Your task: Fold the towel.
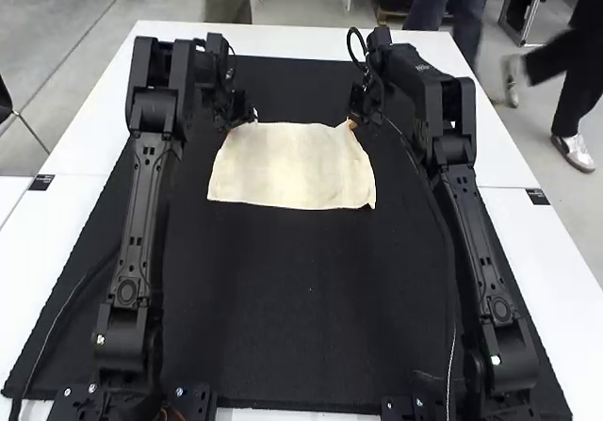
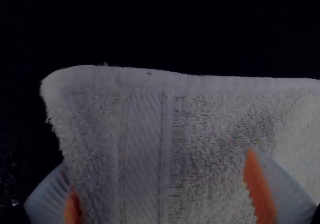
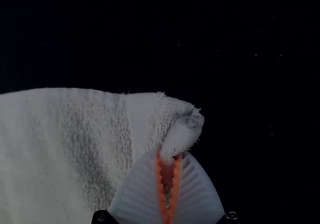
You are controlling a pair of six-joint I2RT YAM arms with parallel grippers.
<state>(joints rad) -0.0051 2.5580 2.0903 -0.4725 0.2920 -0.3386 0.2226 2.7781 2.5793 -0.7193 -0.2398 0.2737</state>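
Right gripper (image 3: 171, 155) pinches a bunched bit of cloth between its orange pads. Left gripper (image 2: 156, 159) has its fingers spread wide over the cloth; I see nothing pinched there. Whether its outer finger is under the cloth or just beside it, I cannot tell.

White table (image 1: 66, 233), black mat (image 1: 283, 327) laid on it. Towel (image 1: 292, 167) lies spread on the mat, toward the far end, roughly square to me. Layer count: cannot tell.

My read of the step: securing both far corners for a fold toward the arms. Right side looks ready, left side needs its bite. I'd ease the left in with one finger under the cloth, one over, then close slowly. The woven band (image 2: 142, 159) runs near the side edge and makes a fair guide; bite outside it, close to the corner.

Far left corner (image 2: 65, 86) lies flat, so a shallow pinch could slide off. Far right corner (image 3: 184, 130) is crumpled at the fingertips, a small hold that might slip under a fast pull. Once both are caught, I'd lift together, low and level, hem lightly taut.
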